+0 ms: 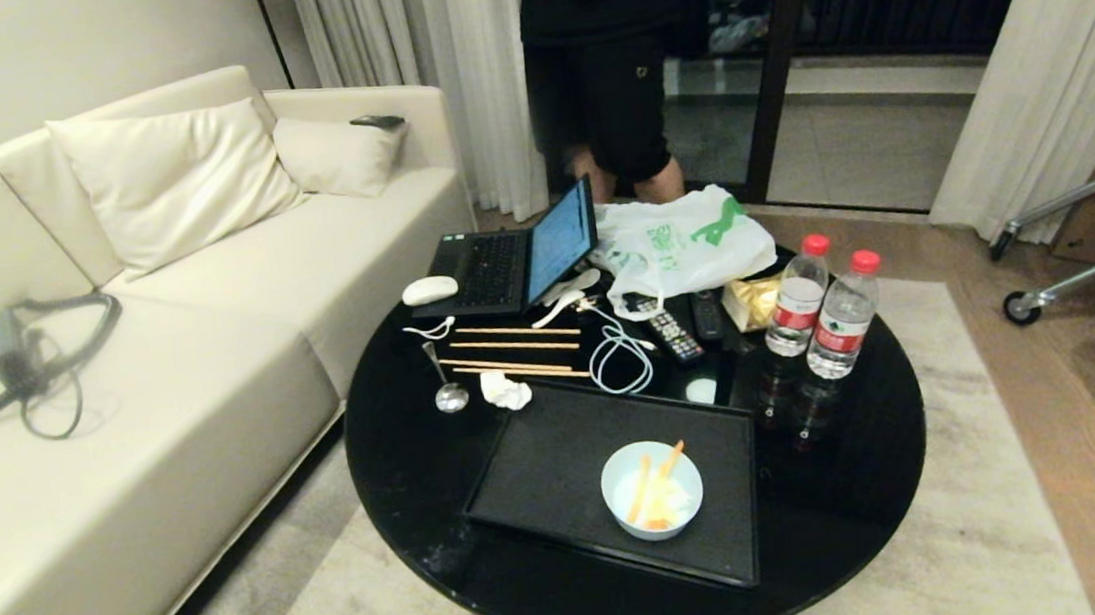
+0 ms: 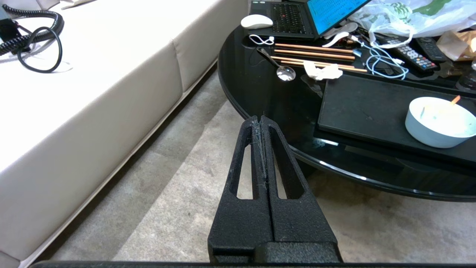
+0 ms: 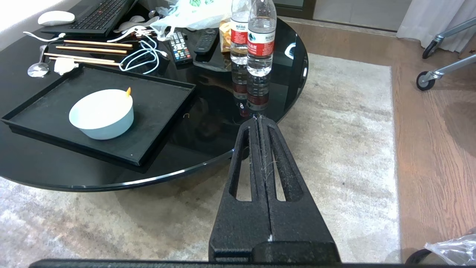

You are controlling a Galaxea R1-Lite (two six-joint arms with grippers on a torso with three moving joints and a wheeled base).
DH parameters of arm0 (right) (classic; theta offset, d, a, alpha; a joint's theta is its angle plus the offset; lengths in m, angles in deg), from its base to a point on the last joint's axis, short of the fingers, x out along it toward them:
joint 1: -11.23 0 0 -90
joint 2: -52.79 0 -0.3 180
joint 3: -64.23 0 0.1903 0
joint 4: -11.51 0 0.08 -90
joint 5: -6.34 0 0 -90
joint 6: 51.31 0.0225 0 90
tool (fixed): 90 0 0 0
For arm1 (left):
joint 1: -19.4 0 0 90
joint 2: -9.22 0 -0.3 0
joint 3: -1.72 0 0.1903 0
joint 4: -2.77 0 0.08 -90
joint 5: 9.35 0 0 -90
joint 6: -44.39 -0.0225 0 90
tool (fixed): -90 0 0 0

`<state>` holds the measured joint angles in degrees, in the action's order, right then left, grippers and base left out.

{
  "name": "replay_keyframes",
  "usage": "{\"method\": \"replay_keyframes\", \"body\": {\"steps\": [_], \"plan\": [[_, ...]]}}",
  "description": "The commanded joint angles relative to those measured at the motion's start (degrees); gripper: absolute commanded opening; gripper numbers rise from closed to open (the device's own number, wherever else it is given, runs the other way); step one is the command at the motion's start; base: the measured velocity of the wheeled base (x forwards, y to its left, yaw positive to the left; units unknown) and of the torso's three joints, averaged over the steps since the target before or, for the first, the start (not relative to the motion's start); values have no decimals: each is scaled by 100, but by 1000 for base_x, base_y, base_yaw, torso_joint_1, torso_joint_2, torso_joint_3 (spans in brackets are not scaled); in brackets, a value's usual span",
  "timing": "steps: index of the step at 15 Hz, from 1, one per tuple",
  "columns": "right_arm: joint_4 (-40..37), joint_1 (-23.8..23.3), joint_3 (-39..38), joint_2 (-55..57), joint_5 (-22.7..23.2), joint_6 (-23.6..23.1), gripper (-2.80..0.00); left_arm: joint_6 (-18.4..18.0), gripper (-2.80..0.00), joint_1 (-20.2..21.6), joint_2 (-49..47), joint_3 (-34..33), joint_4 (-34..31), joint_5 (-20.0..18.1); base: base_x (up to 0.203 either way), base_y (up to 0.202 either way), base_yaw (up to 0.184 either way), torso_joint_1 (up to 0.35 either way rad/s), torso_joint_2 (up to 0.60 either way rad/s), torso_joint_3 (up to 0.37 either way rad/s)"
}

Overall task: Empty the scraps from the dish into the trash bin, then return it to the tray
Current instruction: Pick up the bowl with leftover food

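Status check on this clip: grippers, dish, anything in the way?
Left gripper and right gripper shut, empty, short of the table. Dish on tray, scraps inside. Bottles beyond the tray; approach open.

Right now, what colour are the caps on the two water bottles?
Red, both bottle caps; clearest in the head view.

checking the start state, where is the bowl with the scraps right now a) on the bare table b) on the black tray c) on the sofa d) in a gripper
b: the bowl sits on the black tray, with both grippers clear of it.
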<state>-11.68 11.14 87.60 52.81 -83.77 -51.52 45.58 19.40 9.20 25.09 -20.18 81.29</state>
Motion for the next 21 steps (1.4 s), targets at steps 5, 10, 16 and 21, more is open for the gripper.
{"method": "replay_keyframes", "body": {"steps": [5,10,16,21], "plan": [[-9,1,0,-2,-7,-76,-280,4,-280,0,2,0,2,-1,0,0,0,0,0,0],[48,1,117,-2,46,-320,-280,4,-280,0,2,0,2,-2,0,0,0,0,0,0],[-799,1,1395,521,1779,-817,-280,4,-280,0,2,0,2,-2,0,0,0,0,0,0],[-791,-7,1765,1963,2759,-1656,-280,4,-280,0,2,0,2,-2,0,0,0,0,0,0]]}}
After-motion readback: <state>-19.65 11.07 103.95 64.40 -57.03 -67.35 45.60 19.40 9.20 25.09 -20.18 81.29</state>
